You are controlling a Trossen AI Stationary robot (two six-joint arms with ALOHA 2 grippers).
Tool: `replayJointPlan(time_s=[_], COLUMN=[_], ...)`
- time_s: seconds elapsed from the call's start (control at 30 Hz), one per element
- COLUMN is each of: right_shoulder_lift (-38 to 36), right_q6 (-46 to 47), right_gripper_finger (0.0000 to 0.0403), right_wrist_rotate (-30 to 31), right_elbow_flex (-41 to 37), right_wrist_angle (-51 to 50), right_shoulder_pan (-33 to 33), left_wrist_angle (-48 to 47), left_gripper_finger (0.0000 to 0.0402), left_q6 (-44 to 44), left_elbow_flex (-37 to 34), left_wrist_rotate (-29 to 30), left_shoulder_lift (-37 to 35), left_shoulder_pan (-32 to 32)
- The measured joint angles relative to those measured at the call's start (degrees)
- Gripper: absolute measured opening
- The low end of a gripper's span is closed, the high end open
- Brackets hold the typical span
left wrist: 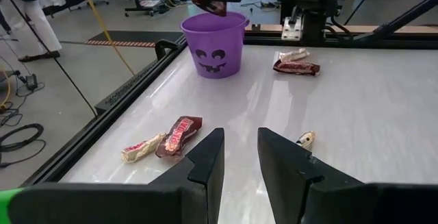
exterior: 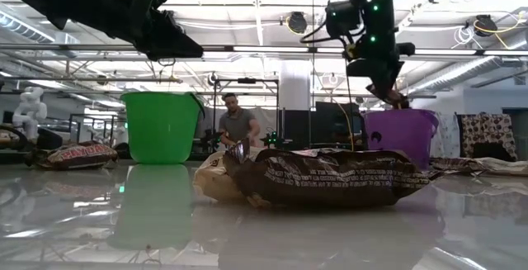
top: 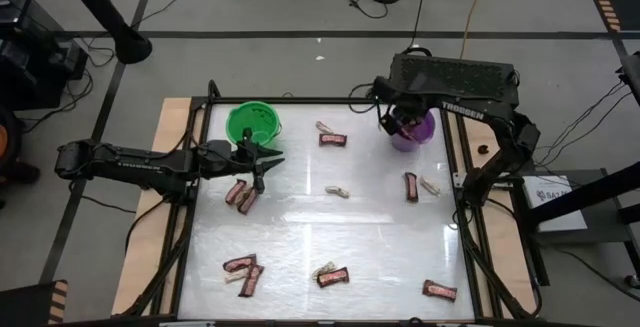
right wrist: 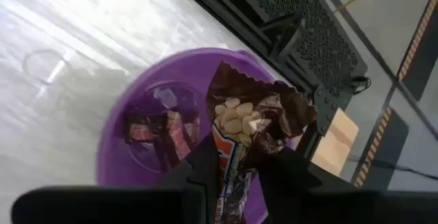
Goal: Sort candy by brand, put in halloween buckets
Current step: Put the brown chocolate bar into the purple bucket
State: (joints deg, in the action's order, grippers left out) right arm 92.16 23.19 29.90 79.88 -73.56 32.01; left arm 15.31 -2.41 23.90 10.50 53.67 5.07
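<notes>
My right gripper (top: 400, 122) hangs over the purple bucket (top: 413, 133), shut on a dark red-brown candy bar (right wrist: 254, 118). At least one more bar (right wrist: 156, 129) lies inside that bucket. My left gripper (top: 264, 163) is open and empty, just on the near side of the green bucket (top: 252, 122) and above the table. Dark bars (top: 241, 196) and pale pieces (top: 338, 191) lie scattered flat on the table. In the left wrist view the purple bucket (left wrist: 212, 46) stands far ahead of my left fingers (left wrist: 239, 159). My right gripper pinches the bar by one end (right wrist: 231, 161) between its two fingers, from above, pointing down. The rest of the bar sticks out past the fingertips over the bucket's opening, clear of the rim. The left wrist view shows the bar (left wrist: 209, 2) hanging just above the bucket.
A bar (top: 333, 139) and a pale piece (top: 324, 126) lie between the buckets. A bar with a pale piece (top: 418, 185) lies near the right edge. Several pieces (top: 246, 272) (top: 333, 276) (top: 438, 290) lie along the near edge. A black frame (top: 470, 227) borders the table.
</notes>
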Motion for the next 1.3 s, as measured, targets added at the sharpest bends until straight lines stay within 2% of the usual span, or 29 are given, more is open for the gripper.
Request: replayJointPlan(time_s=[0.17, 0.33, 0.53, 0.7, 0.8, 0.9, 1.0, 1.13, 1.3], right_shoulder_lift=[0.0, 0.0, 0.0, 0.0, 0.0, 0.0, 0.0, 0.0, 0.0], right_q6=[-1.5, -3.0, -4.7, -6.3, -6.0, -5.0, -3.4, -3.5, -8.7], right_gripper_finger=[0.0098, 0.0135, 0.0179, 0.0196, 0.0198, 0.0198, 0.0198, 0.0198, 0.0199], right_wrist_rotate=[-2.0, -3.3, -2.9, -3.7, -8.1, -15.9, -23.1, -28.6, -28.8], right_elbow_flex=[0.0, 0.0, 0.0, 0.2, 1.3, 3.0, 4.6, 5.0, 4.1], right_wrist_angle=[-0.2, -0.7, -2.4, -5.0, -5.4, -4.6, -1.3, 7.7, 24.9], right_shoulder_pan=[2.3, 3.3, 3.3, 3.1, 3.1, 2.3, -0.3, -7.0, -18.3], left_wrist_angle=[-1.0, -2.7, -9.2, -15.2, -17.8, -18.5, -18.5, -18.5, -19.6], left_gripper_finger=[0.0098, 0.0098, 0.0098, 0.0098, 0.0098, 0.0098, 0.0098, 0.0098, 0.0098], left_q6=[-1.4, -2.5, -2.6, -2.4, -1.4, -1.0, -0.9, -0.9, -0.9], left_elbow_flex=[0.0, 0.0, 0.0, 0.0, 0.0, 0.0, 0.0, 0.0, 0.0], left_wrist_rotate=[0.1, 3.6, 4.9, 6.4, 6.6, 7.7, 7.9, 8.0, 8.3], left_shoulder_lift=[0.0, -1.6, -8.0, -13.0, -14.8, -15.7, -15.7, -15.1, -14.6], left_shoulder_pan=[0.0, 0.0, 0.0, 0.0, 0.0, 0.0, 0.0, 0.0, 0.0])
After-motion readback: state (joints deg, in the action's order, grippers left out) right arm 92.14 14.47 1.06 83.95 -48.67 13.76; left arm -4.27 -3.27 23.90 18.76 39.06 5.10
